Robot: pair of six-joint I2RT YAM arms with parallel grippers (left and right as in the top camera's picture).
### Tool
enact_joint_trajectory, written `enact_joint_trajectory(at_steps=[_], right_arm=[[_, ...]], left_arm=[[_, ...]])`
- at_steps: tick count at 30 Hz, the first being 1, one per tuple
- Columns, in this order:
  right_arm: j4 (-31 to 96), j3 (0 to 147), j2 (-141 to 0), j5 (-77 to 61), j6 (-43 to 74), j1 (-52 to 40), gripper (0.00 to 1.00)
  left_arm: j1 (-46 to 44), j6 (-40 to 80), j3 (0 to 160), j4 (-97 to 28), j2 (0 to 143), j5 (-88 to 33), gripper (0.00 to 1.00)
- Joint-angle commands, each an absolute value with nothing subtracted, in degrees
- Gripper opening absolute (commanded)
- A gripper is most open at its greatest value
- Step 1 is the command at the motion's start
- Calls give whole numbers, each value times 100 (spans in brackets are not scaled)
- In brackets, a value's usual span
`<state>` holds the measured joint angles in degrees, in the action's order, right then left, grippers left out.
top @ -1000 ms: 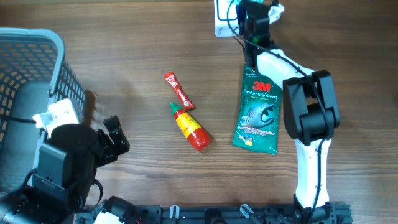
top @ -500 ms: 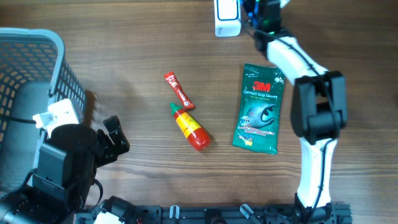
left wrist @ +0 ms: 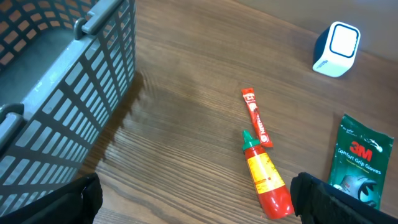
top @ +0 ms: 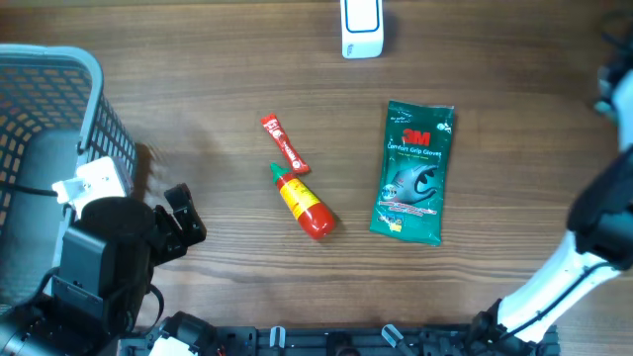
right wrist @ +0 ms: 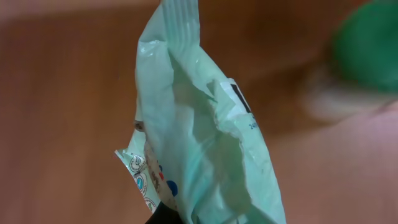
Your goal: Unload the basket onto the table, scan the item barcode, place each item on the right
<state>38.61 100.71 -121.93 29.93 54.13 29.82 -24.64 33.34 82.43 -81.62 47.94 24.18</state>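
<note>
Clamping pale green packet [right wrist: 202, 149] between right fingers [right wrist: 163, 218].

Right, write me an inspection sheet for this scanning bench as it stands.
surface: wooden table.
job's things: scanner at the far edge; pale green bag in the right hand, part of a barcode showing.
clutter: glove pack, red sauce bottle, red sachet, grey basket.
hands: left hand open, empty; right hand shut on the bag.
cables: thin dark lead by the left arm.
surroundings: nothing seen.
</note>
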Motion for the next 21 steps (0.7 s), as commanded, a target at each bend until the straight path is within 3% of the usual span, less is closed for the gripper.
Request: enact_joint_trajectory(at_steps=[1,2,4,5,12,18,21], right_arm=[[3804,10042,-12263,2971,4797,3673,15],[3647,10044,-12263,2604,4386,3868,27],[3319,10049,-12254,1599,3610,4117,79],[3242,10051,-12223,1153,3411,4165,100],[3332,10053,-11817,200,3354,3494,100],[3999,10053,-11566,-469,3312,2025,100],[4917,10051,-11572,-792,3155,993,100]], left_arm=[[-2486,3369,8250,-8152,4794,2473,100],[-2486,3369,8250,-8152,4794,2473,100],[-2486,3369,8250,-8152,4794,2473,100],[-2486,3369,8250,-8152,4794,2473,100],[-2486,3369,8250,-8152,4794,2473,100],[-2486,3369,8250,-8152,4794,2473,100],[-2486,3369,8250,-8152,4794,2473,100]])
